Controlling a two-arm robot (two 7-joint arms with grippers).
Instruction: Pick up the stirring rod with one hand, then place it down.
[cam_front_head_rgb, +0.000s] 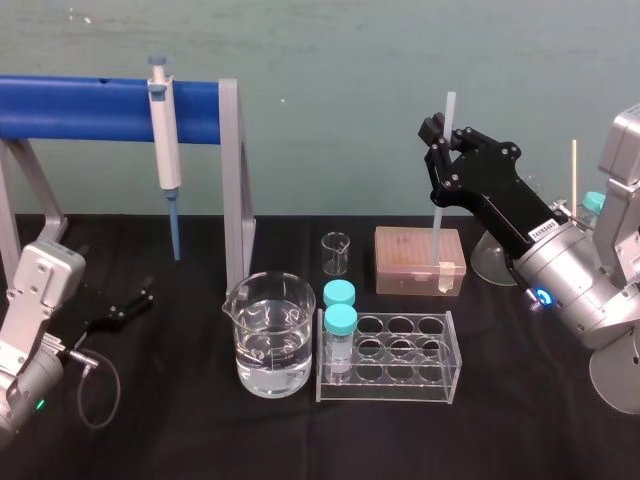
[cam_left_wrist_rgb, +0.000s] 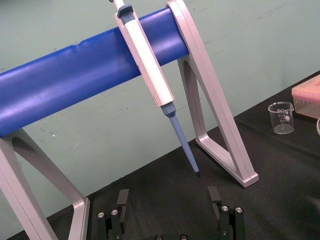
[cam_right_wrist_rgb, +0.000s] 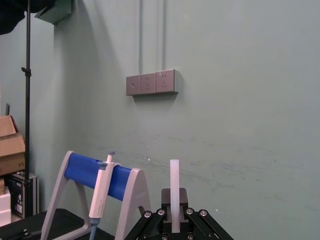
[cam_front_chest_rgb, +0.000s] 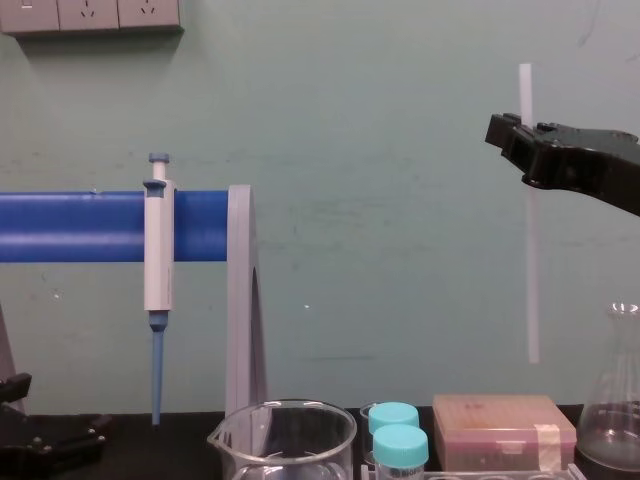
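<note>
My right gripper (cam_front_head_rgb: 441, 136) is shut on the stirring rod (cam_front_head_rgb: 440, 215), a thin translucent white rod held upright in the air above the pink tip box (cam_front_head_rgb: 418, 260). In the chest view the stirring rod (cam_front_chest_rgb: 532, 260) hangs well clear of the box, with the right gripper (cam_front_chest_rgb: 514, 133) clamped near its top. The right wrist view has the stirring rod (cam_right_wrist_rgb: 174, 182) standing up between the jaws. At the table's left edge my left gripper (cam_front_head_rgb: 128, 304) rests parked and open, and its fingers (cam_left_wrist_rgb: 122, 199) stand wide apart with nothing between them.
A white pipette (cam_front_head_rgb: 164, 135) with a blue tip hangs on the blue-barred stand (cam_front_head_rgb: 231, 170) at the left. In front stand a beaker of water (cam_front_head_rgb: 268, 338), a small empty beaker (cam_front_head_rgb: 336, 252) and a clear tube rack (cam_front_head_rgb: 400, 360) with two teal-capped vials. A glass flask (cam_front_chest_rgb: 615, 410) is at the right.
</note>
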